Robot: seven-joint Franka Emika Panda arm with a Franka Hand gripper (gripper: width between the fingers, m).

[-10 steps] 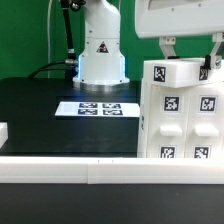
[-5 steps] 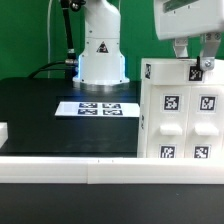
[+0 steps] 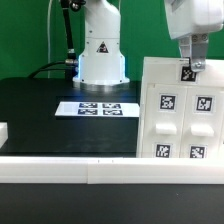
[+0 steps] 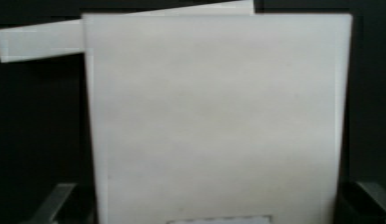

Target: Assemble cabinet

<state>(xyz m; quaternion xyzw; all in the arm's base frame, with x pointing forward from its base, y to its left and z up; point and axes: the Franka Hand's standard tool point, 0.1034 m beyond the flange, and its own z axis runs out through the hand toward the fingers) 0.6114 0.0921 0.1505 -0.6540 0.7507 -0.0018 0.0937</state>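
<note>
The cabinet [image 3: 180, 115] is a large white box at the exterior view's right, standing on the black table with its tagged face and small fitted panels toward the camera. My gripper [image 3: 192, 60] comes down over its upper edge, with one finger [image 3: 187, 66] lying against the tagged face. In the wrist view the cabinet [image 4: 208, 110] fills the picture as a plain white face. My gripper [image 4: 211, 205] straddles it, a dark finger [image 4: 62, 200] close against each side. The jaws are set wide and shut on the cabinet.
The white robot base [image 3: 100, 50] stands at the back. The marker board [image 3: 97, 108] lies flat before it. A white rail [image 3: 60, 168] runs along the front. A small white part [image 3: 3, 131] sits at the left edge. A white piece [image 4: 39, 42] shows behind the cabinet.
My gripper has turned with the cabinet's top. The cabinet's body below has hardly moved.
</note>
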